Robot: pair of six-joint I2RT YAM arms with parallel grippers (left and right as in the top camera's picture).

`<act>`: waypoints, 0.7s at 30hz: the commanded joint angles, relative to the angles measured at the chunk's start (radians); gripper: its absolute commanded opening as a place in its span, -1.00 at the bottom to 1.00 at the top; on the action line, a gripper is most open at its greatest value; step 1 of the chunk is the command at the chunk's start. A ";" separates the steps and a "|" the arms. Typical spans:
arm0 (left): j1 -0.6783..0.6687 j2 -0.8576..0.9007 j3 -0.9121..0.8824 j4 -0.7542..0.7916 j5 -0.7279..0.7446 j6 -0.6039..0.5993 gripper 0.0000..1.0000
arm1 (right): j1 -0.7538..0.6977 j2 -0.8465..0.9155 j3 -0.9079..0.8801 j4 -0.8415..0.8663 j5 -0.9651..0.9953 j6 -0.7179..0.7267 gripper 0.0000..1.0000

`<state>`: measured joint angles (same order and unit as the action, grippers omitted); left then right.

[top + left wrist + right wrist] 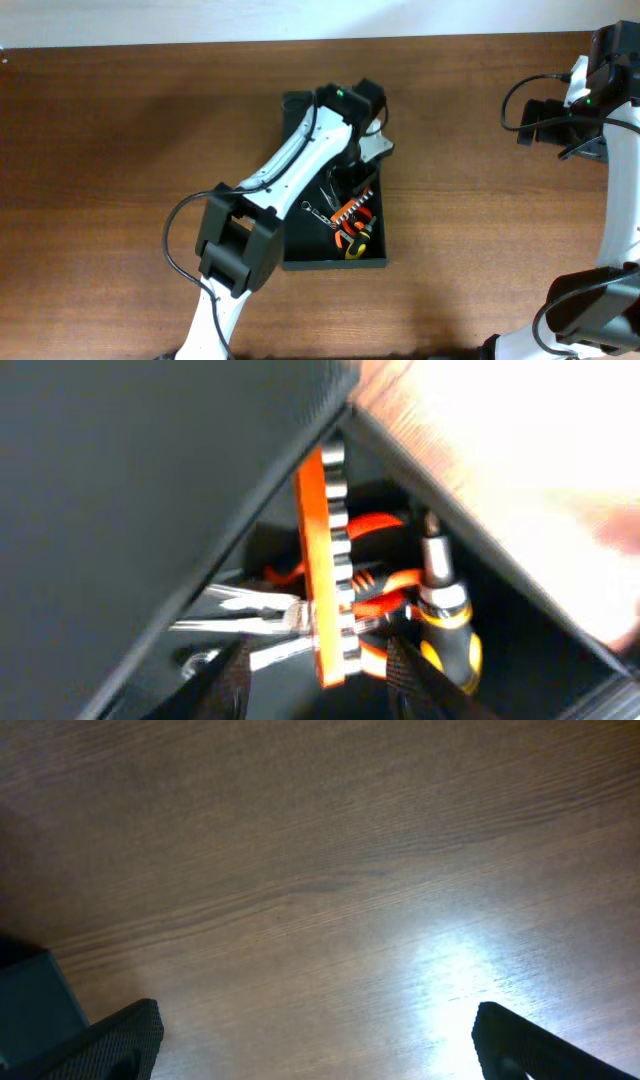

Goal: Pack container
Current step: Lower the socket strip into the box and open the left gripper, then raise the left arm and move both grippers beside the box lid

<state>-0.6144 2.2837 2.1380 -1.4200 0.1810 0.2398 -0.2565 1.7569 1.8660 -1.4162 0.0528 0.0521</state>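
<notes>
Finishing a placement, seemingly, left gripper (318, 652) jaws opening above the socket rail (320, 540) inside the container (335, 265), right gripper (315, 1030) jaws spread too; next, lift straight out.

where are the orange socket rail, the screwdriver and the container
orange socket rail (314, 560), left wrist view, middle of its orange strip
screwdriver (447, 625), left wrist view, its black-and-yellow handle
container (335, 266), overhead view, its wall at the picture's lower edge

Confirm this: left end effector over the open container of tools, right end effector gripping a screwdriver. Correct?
No. The right end effector grips nothing: the right wrist view shows it open over the table. The left end effector is over the open container of tools.
</notes>
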 commanded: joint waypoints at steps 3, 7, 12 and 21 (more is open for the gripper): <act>0.043 -0.023 0.290 -0.115 -0.003 -0.015 0.11 | -0.006 -0.008 0.002 0.000 0.008 0.009 0.98; 0.085 -0.025 0.510 -0.231 -0.090 -0.016 0.52 | -0.006 -0.008 0.002 0.000 0.008 0.009 0.98; 0.153 -0.053 0.597 -0.267 -0.141 -0.115 0.54 | -0.006 -0.008 0.002 0.000 0.008 0.009 0.98; 0.366 -0.155 0.597 -0.267 -0.256 -0.301 0.99 | -0.006 -0.008 0.002 0.000 0.008 0.009 0.98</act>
<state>-0.3271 2.1983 2.7186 -1.6836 0.0166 0.0700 -0.2565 1.7569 1.8660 -1.4162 0.0528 0.0532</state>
